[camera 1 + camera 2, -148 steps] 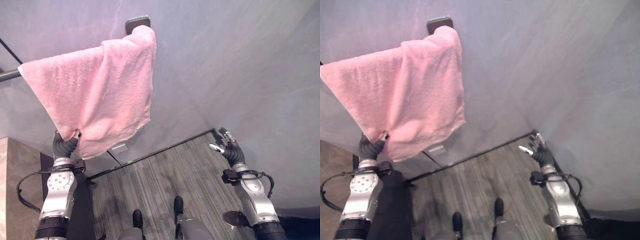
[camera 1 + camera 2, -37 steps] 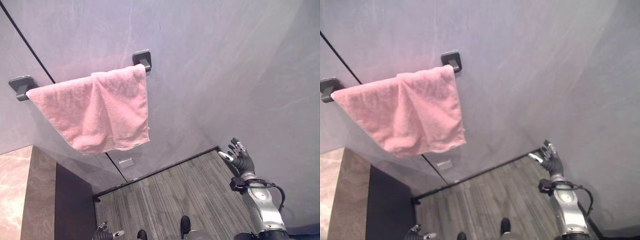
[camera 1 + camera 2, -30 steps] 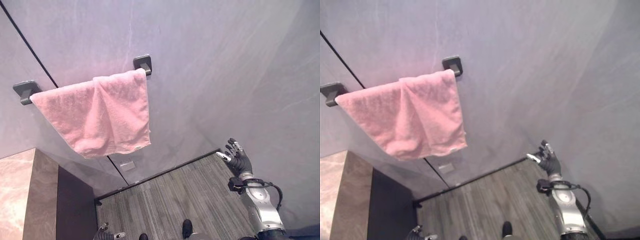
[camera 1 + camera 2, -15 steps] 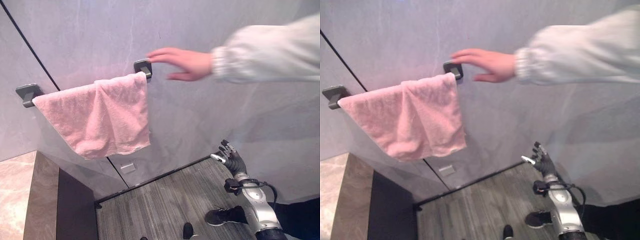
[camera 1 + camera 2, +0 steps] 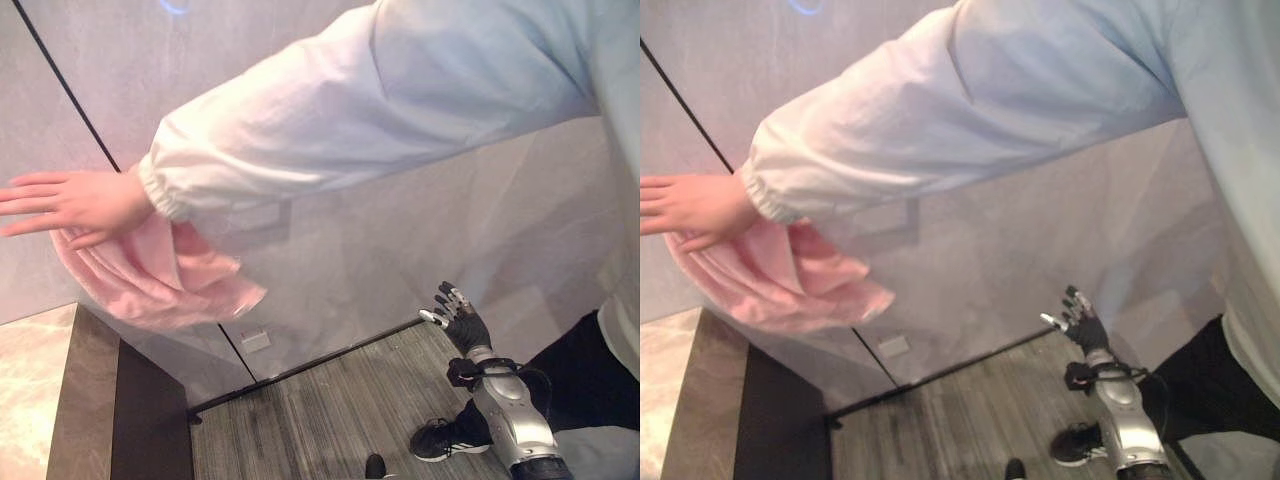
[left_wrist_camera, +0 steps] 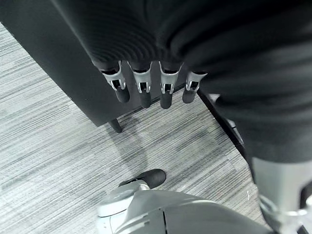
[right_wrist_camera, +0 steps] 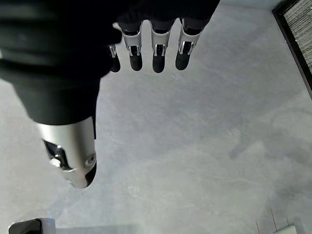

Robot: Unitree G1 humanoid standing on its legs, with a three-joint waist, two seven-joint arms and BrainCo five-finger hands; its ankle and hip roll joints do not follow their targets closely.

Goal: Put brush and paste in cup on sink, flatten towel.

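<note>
**Operator:** How far along is the towel job?

**Observer:** You'd judge it not done. The pink towel (image 5: 150,280) hangs bunched and folded in a clump against the grey wall (image 5: 420,230), not spread flat. A person's hand (image 5: 70,205) lies on its upper edge, and the white sleeve (image 5: 380,90) reaches across above it. You can't see a brush, paste, cup or sink here, so that part can't be judged.

**Operator:** And where are my hands relative to it?

**Observer:** Both are well apart from the towel. Your right hand (image 5: 458,318) is raised low at the right, over the striped floor (image 5: 320,410), fingers loosely spread and holding nothing. Your left hand (image 6: 146,87) shows in its own wrist view, fingers straight, pointing down at the floor beside a dark cabinet (image 6: 58,63), also empty. You'd need to reach up and left to flatten it.
</note>
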